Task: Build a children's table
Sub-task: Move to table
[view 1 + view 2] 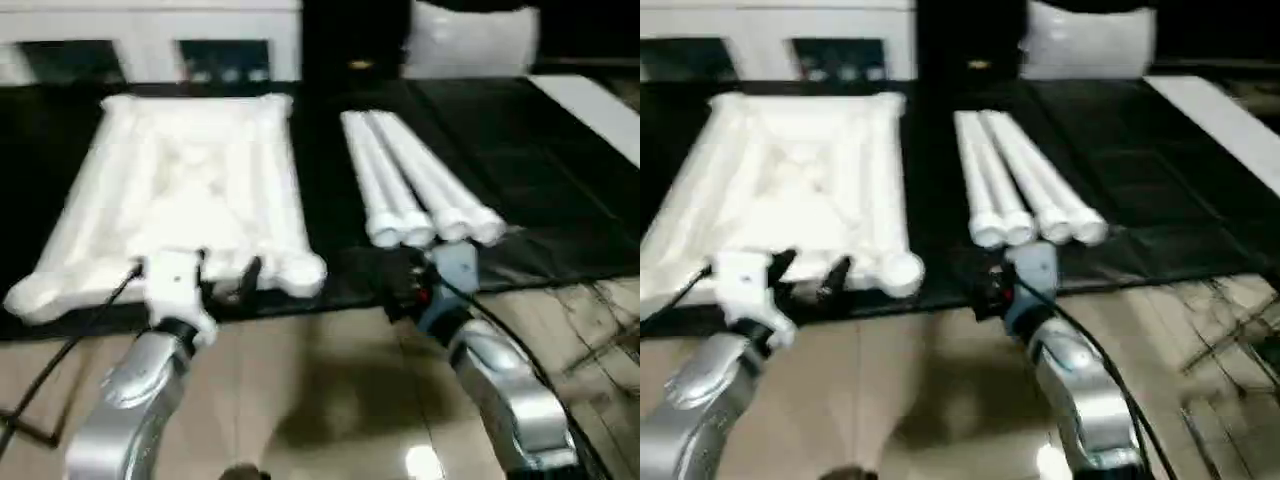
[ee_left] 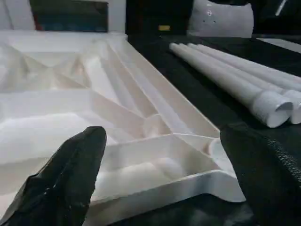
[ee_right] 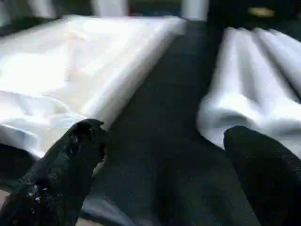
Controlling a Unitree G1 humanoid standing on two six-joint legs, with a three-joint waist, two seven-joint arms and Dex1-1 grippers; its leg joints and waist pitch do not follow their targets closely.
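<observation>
White tabletop lies ribs-up beside four legs on black mat; left end effector and right end effector both gape wide, empty.

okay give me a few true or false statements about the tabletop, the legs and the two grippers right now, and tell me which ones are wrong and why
1. The tabletop lies with its ribbed underside up. True.
2. The four legs stand upright in the corner sockets. False: they lie side by side on the black mat, apart from the tabletop.
3. The left gripper is open at the tabletop's near edge. True.
4. The right gripper is shut on a leg. False: it is open, holding nothing, just short of the legs' near ends.
5. The legs lie on the robot's left of the tabletop. False: on its right.
</observation>
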